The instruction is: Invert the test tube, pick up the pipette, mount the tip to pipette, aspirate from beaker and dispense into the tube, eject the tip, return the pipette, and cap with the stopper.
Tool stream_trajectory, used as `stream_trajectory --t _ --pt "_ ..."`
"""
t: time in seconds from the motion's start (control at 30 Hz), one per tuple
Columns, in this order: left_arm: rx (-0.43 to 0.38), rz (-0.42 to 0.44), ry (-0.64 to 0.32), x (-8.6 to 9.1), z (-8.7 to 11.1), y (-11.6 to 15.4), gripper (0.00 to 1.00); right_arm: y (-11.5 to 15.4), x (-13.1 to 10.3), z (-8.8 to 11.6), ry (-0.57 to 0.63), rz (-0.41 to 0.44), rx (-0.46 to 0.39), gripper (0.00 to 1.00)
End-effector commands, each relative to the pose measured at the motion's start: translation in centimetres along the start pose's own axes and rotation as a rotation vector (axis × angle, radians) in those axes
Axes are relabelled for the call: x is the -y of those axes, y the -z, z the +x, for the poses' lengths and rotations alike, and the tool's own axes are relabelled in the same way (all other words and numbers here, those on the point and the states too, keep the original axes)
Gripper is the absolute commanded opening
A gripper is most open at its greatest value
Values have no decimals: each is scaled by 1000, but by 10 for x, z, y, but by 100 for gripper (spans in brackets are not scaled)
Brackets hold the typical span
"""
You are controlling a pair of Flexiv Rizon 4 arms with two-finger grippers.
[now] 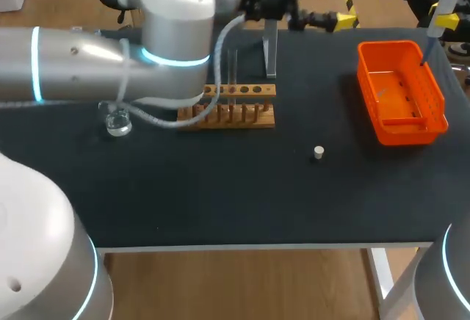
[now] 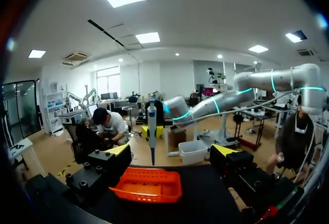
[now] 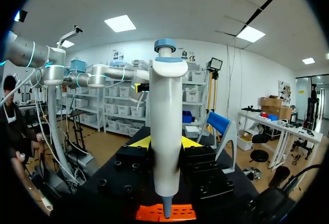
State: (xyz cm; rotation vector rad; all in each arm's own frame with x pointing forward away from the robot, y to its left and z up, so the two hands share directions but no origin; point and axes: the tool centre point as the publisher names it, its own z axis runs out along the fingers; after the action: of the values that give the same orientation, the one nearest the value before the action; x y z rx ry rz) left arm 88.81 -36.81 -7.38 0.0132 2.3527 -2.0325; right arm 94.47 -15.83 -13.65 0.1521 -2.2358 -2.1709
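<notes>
My right gripper [image 3: 165,143] is shut on the white pipette [image 3: 167,131] with the blue cap, holding it upright. In the head view the pipette [image 1: 439,19] hangs at the far right, its thin lower end over the orange bin [image 1: 400,118]. My left gripper [image 1: 334,1] is at the table's back middle, open and empty, its fingers pointing right. From the left wrist, the pipette [image 2: 151,131] is ahead of the open fingers, above the bin [image 2: 149,185]. A clear test tube [image 1: 233,70] stands in the wooden rack [image 1: 231,111]. The beaker [image 1: 117,122] sits left of the rack. The small stopper [image 1: 318,152] lies mid-table.
A grey leg of a stand [image 1: 270,48] rises just behind the rack, near my left arm's wrist. The left arm's forearm [image 1: 88,63] spans the table's back left, above the beaker. The black tabletop [image 1: 220,188] in front of the rack holds only the stopper.
</notes>
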Motion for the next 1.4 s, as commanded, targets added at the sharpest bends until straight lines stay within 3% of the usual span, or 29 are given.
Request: stream_trajectory --t 0.03,0.33,0.8,1.4 --pt "36 87 4 -18 17 51 100 0 -1 0 0 3 0 0" --pt "70 122 31 -48 23 93 100 0 -1 0 0 3 0 0" --pt "82 104 43 -68 16 139 100 0 -1 0 0 3 0 0" --pt "117 70 31 -74 19 150 100 0 -1 0 0 3 0 0"
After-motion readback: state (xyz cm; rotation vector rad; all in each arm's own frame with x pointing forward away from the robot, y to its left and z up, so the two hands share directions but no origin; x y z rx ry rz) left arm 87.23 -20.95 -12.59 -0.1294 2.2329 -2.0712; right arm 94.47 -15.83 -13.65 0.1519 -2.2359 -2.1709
